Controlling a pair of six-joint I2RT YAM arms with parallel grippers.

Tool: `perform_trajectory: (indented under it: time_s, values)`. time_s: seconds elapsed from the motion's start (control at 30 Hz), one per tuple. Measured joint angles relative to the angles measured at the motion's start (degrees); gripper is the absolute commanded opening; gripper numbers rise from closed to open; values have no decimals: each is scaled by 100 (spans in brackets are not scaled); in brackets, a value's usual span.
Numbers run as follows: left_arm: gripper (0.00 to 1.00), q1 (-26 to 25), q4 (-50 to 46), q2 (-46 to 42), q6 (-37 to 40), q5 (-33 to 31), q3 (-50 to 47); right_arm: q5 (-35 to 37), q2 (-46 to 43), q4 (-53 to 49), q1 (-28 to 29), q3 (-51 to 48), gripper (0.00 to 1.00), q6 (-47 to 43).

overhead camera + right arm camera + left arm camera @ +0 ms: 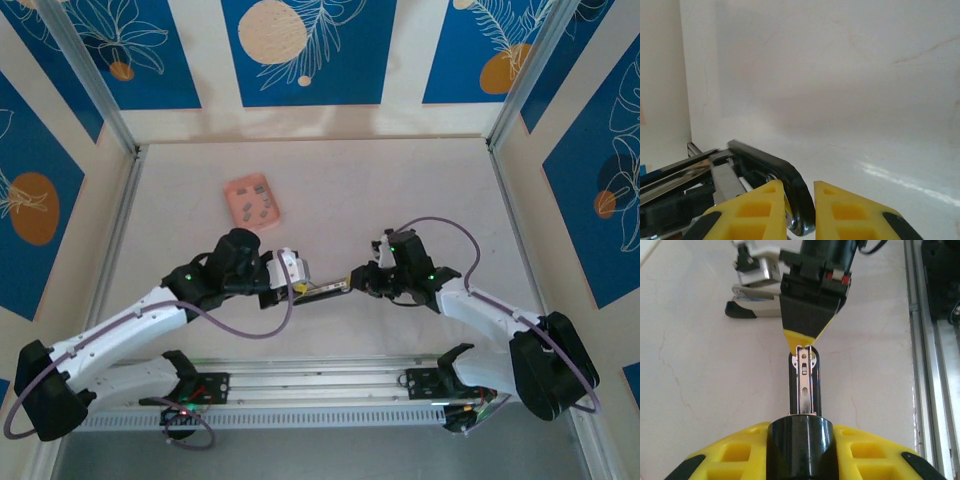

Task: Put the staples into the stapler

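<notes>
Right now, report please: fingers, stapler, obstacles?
Left gripper and right gripper shut on slim black bar-shaped stapler, one each end. Flat salmon-pink staples box apart. No obstacle seen.

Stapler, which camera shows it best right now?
Left wrist: the stapler runs lengthwise up the frame, its silvery rail exposed. Top external shows it small and far off; right wrist shows its black end up close, the rest cut off.

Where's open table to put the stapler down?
Free: far right of the table, between the right arm and back wall, and the far middle right of the box. Crowded: the centre, where left tool and right tool grip the stapler.
</notes>
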Motion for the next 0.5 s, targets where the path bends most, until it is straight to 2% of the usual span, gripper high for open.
perform_trajectory:
  time_s: [0.27, 0.5]
  values:
    - [0, -11, 321, -111, 13, 243, 503, 61, 138, -39, -317, -254, 27, -59]
    - [0, -15, 518, -118, -7, 249, 597, -11, -24, -39, -365, -219, 40, -612]
